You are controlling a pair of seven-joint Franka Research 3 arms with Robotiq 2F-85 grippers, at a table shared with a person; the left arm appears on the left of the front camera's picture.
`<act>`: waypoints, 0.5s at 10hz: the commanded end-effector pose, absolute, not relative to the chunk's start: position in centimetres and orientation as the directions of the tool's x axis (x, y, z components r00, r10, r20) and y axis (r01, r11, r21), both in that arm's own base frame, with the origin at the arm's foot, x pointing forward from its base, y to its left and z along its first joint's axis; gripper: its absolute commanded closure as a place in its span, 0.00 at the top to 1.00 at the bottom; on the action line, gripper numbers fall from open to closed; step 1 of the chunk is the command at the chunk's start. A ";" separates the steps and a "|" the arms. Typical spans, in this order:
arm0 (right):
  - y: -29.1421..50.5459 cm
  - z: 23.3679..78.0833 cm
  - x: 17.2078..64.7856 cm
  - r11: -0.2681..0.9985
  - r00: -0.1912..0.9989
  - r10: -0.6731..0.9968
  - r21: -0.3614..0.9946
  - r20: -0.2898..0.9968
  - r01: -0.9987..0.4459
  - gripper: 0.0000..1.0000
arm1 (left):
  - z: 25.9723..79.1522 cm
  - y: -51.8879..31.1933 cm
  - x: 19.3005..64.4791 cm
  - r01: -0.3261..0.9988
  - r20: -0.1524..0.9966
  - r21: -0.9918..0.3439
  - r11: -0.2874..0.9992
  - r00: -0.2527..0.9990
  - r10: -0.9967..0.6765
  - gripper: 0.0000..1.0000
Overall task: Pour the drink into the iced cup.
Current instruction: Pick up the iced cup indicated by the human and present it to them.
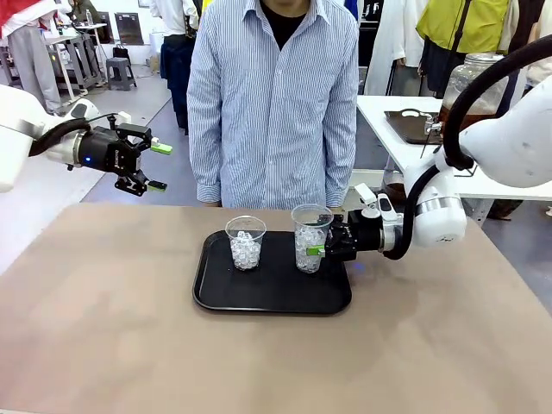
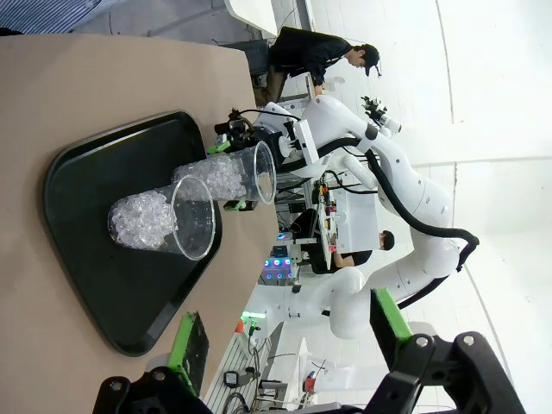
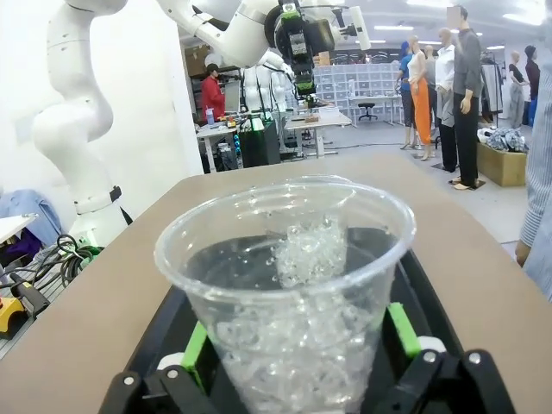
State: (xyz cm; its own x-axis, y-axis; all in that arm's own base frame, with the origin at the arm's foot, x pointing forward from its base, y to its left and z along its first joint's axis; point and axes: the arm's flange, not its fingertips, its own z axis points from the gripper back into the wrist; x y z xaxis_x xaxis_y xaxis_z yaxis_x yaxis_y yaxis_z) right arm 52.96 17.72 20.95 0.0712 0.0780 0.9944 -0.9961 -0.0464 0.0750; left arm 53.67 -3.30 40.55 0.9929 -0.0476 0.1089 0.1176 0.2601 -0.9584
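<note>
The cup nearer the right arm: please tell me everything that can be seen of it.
The cup is clear plastic, tapered, wider at the rim, without a lid. It stands upright on the right part of a black tray, more than half full of ice, with nothing poured in yet. The right pincer is open around its lower half, one green pad on each side; whether the pads touch it I cannot tell. A second cup stands apart on its left.

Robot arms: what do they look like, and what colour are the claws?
The left arm and right arm are smooth, rounded and white, with a thick black cable looping along each. The left gripper and right gripper are black, with two fingers tipped by bright green pads.
</note>
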 end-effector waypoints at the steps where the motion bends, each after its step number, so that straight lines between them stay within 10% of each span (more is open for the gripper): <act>1: 18.8 21.0 53.8 -0.019 0.087 0.082 0.089 0.993 -0.996 1.00 | 40.6 -3.3 53.7 0.119 0.111 -0.959 0.259 0.993 -0.047 1.00; 4: 18.9 21.1 53.7 -0.035 0.107 0.071 0.110 0.992 -0.993 1.00 | 40.6 -3.3 53.7 0.119 0.111 -0.959 0.259 0.993 -0.047 1.00; 5: 18.9 21.1 53.6 -0.042 0.128 0.064 0.130 0.990 -0.991 0.82 | 40.6 -3.3 53.7 0.119 0.111 -0.959 0.259 0.993 -0.047 1.00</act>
